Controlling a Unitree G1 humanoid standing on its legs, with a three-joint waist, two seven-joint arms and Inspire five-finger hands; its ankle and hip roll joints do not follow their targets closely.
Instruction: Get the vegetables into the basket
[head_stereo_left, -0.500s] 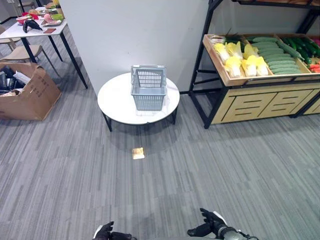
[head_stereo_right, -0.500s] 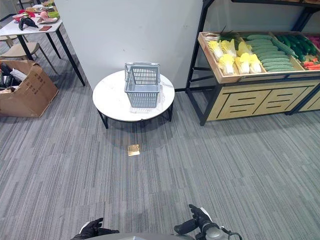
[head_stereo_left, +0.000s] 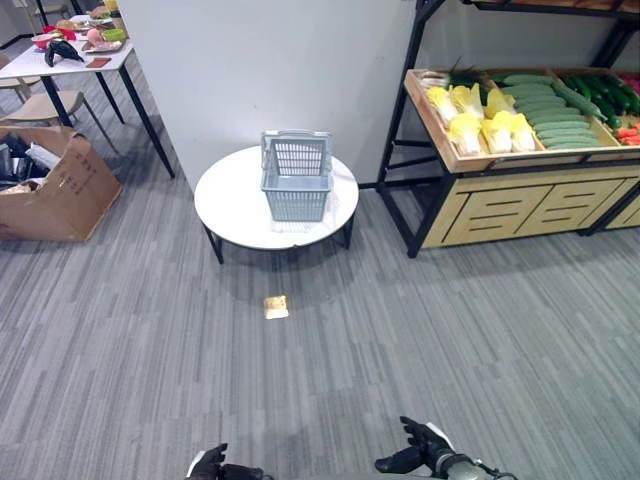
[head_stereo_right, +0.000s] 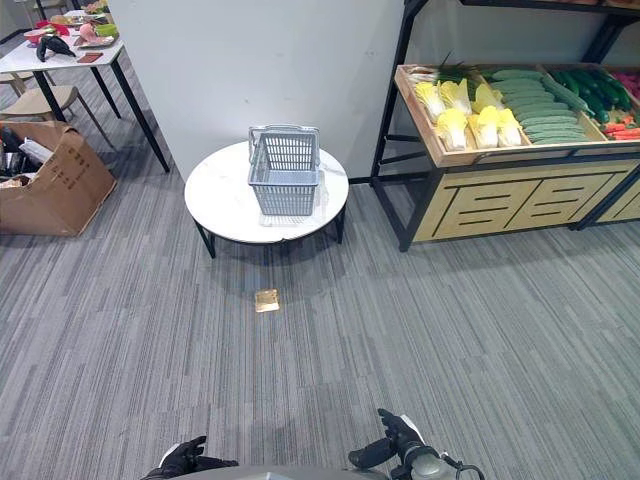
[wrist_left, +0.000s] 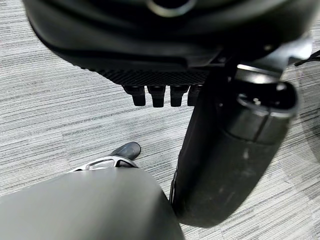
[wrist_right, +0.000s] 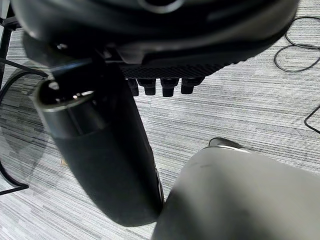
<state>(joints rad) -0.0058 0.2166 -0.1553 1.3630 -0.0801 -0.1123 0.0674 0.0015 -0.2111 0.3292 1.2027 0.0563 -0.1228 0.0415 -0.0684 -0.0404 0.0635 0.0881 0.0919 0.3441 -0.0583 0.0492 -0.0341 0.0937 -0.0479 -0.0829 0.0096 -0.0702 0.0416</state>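
on the shelf lie green and yellow vegetables (head_stereo_left: 520, 110); grey slatted basket (head_stereo_left: 297, 176) empty; each robot hand relaxed, fingers apart.

Round white bench (head_stereo_left: 235, 205) on grey striped floor (head_stereo_left: 420, 330), carrying a grey basket (head_stereo_left: 297, 176) toward its far edge. Wooden shelf (head_stereo_left: 520, 185) to the right, holding yellow-white cabbages (head_stereo_left: 480, 118) beside green cucumbers (head_stereo_left: 550, 112). Small tan scrap (head_stereo_left: 276, 306) on floor before bench. Cardboard box (head_stereo_left: 55, 190) at left.
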